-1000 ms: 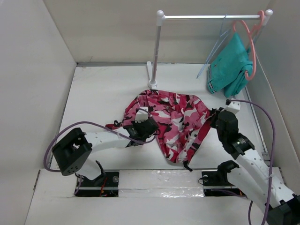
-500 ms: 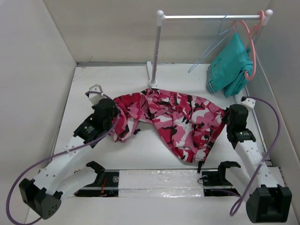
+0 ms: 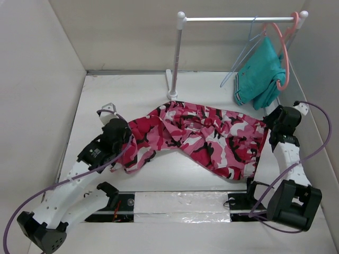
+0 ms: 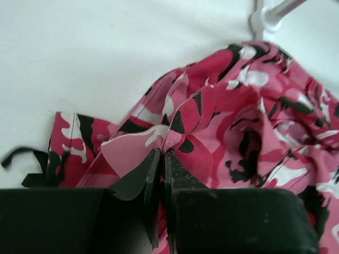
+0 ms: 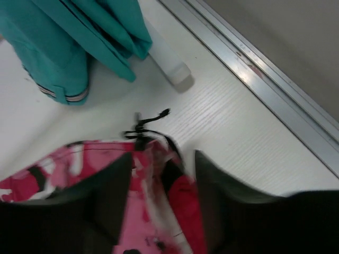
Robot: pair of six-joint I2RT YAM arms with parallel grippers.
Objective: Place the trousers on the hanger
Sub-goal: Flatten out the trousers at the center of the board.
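Observation:
The camouflage trousers (image 3: pixel 201 135) lie stretched out left to right across the middle of the table. My left gripper (image 3: pixel 128 138) is shut on a fold at their left end; in the left wrist view the jaws (image 4: pixel 163 153) pinch pink fabric (image 4: pixel 238 121). My right gripper (image 3: pixel 266 123) is at their right end, jaws apart, with blurred cloth (image 5: pixel 69 169) and a black drawstring (image 5: pixel 151 119) loose between its fingers (image 5: pixel 162 156). The light-blue wire hanger (image 3: pixel 241 55) hangs on the rail at the back right.
A white rack (image 3: pixel 176 53) stands at the back, its foot (image 5: pixel 169 66) close to my right gripper. A teal garment (image 3: pixel 259 74) hangs there on a salmon-pink hanger (image 3: pixel 285 58). A metal strip (image 5: pixel 265 74) runs along the right wall.
My right arm swung out to the right and its jaws opened, letting go of the trousers' end. The trousers were pulled out wider across the table. The left gripper kept its hold.

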